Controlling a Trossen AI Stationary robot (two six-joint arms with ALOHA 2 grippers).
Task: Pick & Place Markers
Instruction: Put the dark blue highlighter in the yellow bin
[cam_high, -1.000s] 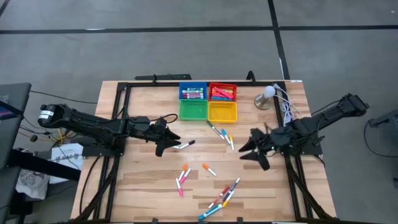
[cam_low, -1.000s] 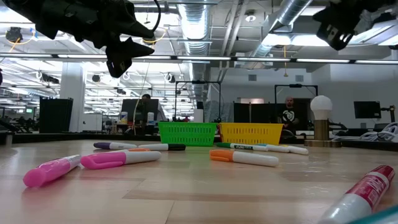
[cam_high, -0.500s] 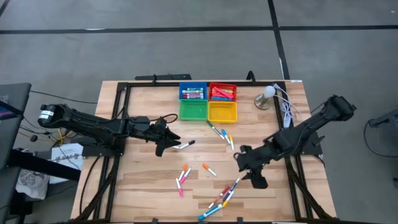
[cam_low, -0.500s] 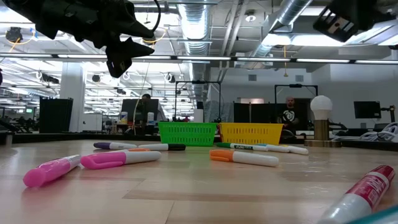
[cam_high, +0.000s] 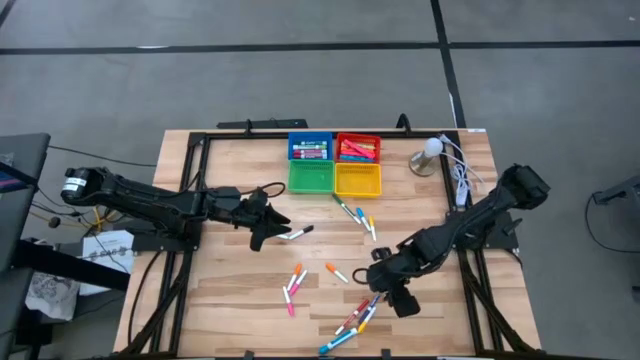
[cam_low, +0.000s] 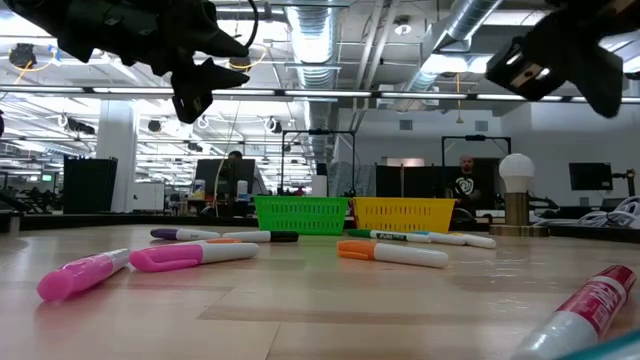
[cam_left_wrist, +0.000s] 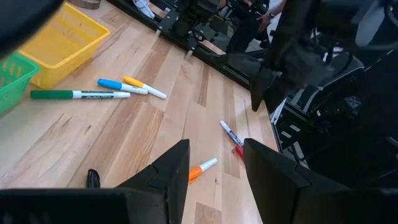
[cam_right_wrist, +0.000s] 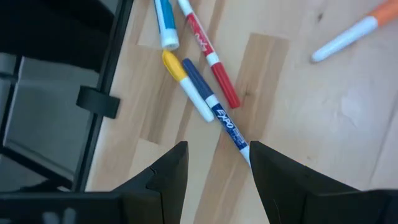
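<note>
Blue tray (cam_high: 310, 148) and red tray (cam_high: 358, 148) hold markers; many white-barrelled markers (cam_high: 352, 320) remain on the wooden desk (cam_high: 230, 300) (both pincers apart, empty): right pincer (cam_high: 385, 290) hovers over them, left pincer (cam_high: 268, 228) waits.

Seen from above, the thin capped markers packed in the small blue square tray (cam_high: 310, 148) and the small red square tray (cam_high: 358, 148) are too small to count or tell apart. The dark right gripper (cam_high: 388, 290) covers part of the loose marker cluster (cam_high: 352, 322) near the front edge of the pale wooden counter (cam_high: 230, 300). At counter height, a white marker with a red label (cam_low: 585, 308) is blurred and cut off by the picture's edge. In the right wrist view, a dark blue-capped marker (cam_right_wrist: 214, 110) runs behind one dark finger (cam_right_wrist: 273, 168), its far end hidden.
</note>
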